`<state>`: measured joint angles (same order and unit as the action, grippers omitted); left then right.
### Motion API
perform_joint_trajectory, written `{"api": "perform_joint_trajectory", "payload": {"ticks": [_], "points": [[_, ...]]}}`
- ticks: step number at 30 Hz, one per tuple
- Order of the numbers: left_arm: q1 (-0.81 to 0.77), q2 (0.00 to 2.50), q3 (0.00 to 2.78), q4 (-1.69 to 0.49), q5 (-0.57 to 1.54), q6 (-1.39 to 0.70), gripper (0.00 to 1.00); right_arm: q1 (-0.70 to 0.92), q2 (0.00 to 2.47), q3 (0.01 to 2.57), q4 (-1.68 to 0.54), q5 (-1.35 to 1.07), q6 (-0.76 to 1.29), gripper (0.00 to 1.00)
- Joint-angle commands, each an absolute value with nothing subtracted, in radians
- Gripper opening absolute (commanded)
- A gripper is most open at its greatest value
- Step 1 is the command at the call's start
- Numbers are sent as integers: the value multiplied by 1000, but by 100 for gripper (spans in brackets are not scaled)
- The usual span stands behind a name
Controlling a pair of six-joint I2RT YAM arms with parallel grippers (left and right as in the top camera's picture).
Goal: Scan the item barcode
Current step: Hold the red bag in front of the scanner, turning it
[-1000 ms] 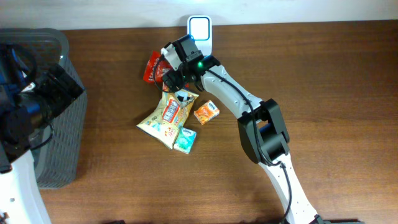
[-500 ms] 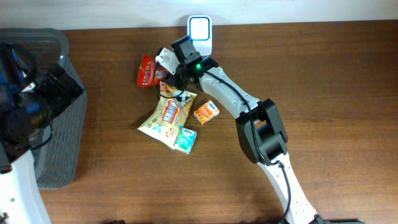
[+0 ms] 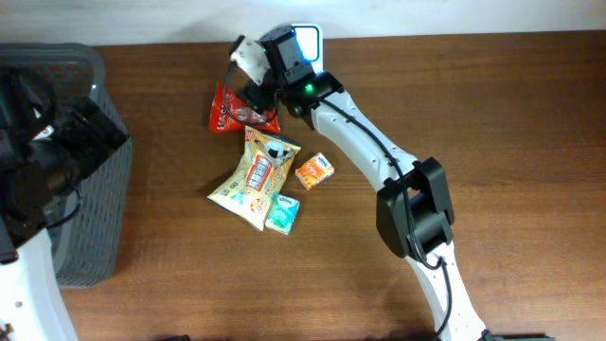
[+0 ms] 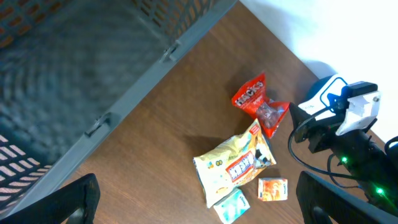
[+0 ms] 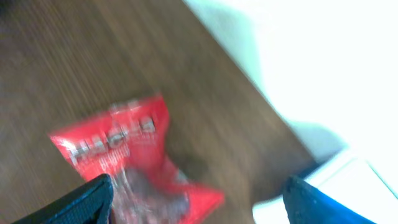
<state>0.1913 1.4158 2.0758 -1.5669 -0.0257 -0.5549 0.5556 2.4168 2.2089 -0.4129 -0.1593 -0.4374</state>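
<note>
A red snack bag [image 3: 225, 110] lies flat on the wooden table, left of the white scanner [image 3: 305, 41] with its lit blue window. My right gripper [image 3: 249, 93] hovers well above the bag's right end. In the blurred right wrist view its fingers [image 5: 87, 200] stand wide apart with the red bag [image 5: 121, 163] below them, not pinched. The scanner [image 5: 348, 183] shows at the lower right there. My left gripper [image 4: 202, 202] is open and empty, high above the table beside the basket. The red bag [image 4: 255, 99] and right gripper [image 4: 348, 118] are visible from it.
A yellow snack bag [image 3: 254, 170], an orange box [image 3: 313, 170] and a teal pack [image 3: 282, 214] lie in front of the red bag. A grey mesh basket [image 3: 90, 170] stands at the left edge, under my left arm [image 3: 43, 161].
My right gripper has lifted and moved back toward the table's far edge. The red bag has slid a little to the left and lies on the table. The left arm is unchanged.
</note>
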Motion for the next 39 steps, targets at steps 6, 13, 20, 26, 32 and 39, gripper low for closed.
{"api": "perform_joint_trajectory", "payload": {"ticks": [6,13,20,26,32,39], "points": [[195,1414,2075,-1566,-22,-564,99,569,2589,2210,-331,-267,-464,92],[195,1414,2075,-1566,-22,-564,99,569,2597,2211,-453,-265,-464,96],[195,1414,2075,-1566,-22,-564,99,598,2457,2211,-636,-136,-464,99],[195,1414,2075,-1566,-22,-564,99,616,2437,2210,-532,-51,-463,98],[195,1414,2075,-1566,-22,-564,99,614,2531,2210,-477,-66,-464,94],[195,1414,2075,-1566,-22,-564,99,601,2623,2210,-459,-33,-463,93]]}}
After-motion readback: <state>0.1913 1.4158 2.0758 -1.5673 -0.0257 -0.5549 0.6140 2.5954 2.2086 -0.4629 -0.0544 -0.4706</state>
